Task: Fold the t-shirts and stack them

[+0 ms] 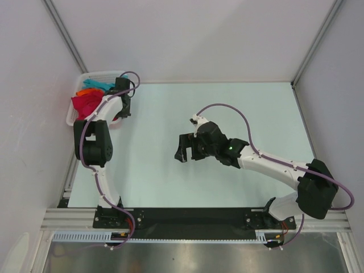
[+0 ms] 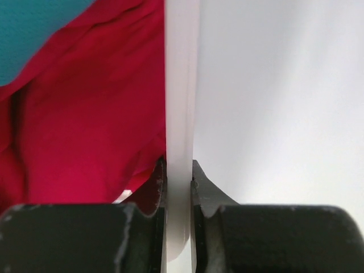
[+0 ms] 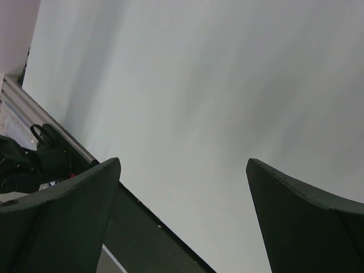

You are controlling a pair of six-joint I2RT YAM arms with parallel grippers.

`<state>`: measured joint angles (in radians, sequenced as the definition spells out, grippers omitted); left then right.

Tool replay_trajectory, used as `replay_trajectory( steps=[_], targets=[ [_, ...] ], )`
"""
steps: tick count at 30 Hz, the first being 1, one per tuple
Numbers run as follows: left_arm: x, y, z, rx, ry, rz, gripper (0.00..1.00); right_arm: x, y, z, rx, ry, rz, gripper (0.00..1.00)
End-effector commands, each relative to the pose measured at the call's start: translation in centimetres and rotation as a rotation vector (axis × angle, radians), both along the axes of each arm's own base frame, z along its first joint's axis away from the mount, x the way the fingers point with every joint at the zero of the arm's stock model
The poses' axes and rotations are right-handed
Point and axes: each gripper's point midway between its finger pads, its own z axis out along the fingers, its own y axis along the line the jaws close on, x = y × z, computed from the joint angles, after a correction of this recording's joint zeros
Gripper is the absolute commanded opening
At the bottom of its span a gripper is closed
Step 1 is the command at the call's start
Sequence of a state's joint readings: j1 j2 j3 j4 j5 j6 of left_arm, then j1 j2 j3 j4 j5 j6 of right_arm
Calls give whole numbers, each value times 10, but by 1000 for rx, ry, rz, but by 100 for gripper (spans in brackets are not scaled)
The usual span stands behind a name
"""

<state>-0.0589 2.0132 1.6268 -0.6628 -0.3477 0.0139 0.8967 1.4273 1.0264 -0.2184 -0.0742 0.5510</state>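
As the top external camera shows, the t-shirts (image 1: 88,98) lie bunched inside the white slatted basket (image 1: 85,75) at the far left corner of the table (image 1: 159,176): the crimson t-shirt (image 1: 84,105) nearest the arms, the orange t-shirt (image 1: 88,91) behind it, and the teal t-shirt (image 1: 101,85) at the far side. The left gripper (image 1: 124,107) sits at the right-hand wall of the basket, just beside the cloth; jaw state cannot be read from this view. The right gripper (image 1: 187,151) hangs over the middle of the table, well apart from the basket and the shirts. From the left wrist camera, the left gripper (image 2: 178,170) is closed on the basket wall (image 2: 182,85), one finger (image 2: 151,190) on the inner side and the other on the outer side, both touching the white plastic. The crimson t-shirt (image 2: 85,125) fills the inner side, touching the wall and pressing close to the inner finger, but it is not between the jaws. The teal t-shirt (image 2: 40,28) shows at the upper left corner. From the right wrist camera, the right gripper (image 3: 182,165) has its jaws spread wide with bare table (image 3: 199,85) between them, holding nothing; no shirt appears in this view.
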Motion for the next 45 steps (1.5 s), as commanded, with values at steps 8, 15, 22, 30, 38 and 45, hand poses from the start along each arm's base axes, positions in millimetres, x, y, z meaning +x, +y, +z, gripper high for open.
replay_trajectory(
  steps=[8,15,22,30,38,45],
  targets=[
    [-69,-316,113,-775,-116,-716,0,35,-68,25,42,-88,-330,100],
    [-127,-391,124,-962,-48,-915,0,43,-105,42,68,-147,-501,100],
    [-146,-408,82,-955,42,-912,0,42,-128,66,114,-224,-584,100],
    [-161,-406,24,-998,140,-845,2,46,-118,54,101,-196,-570,100],
    [-169,-406,-1,-1042,180,-801,15,49,-110,53,106,-194,-550,100],
    [-171,-410,-19,-1068,227,-778,23,49,-113,51,97,-199,-551,100]
  ],
)
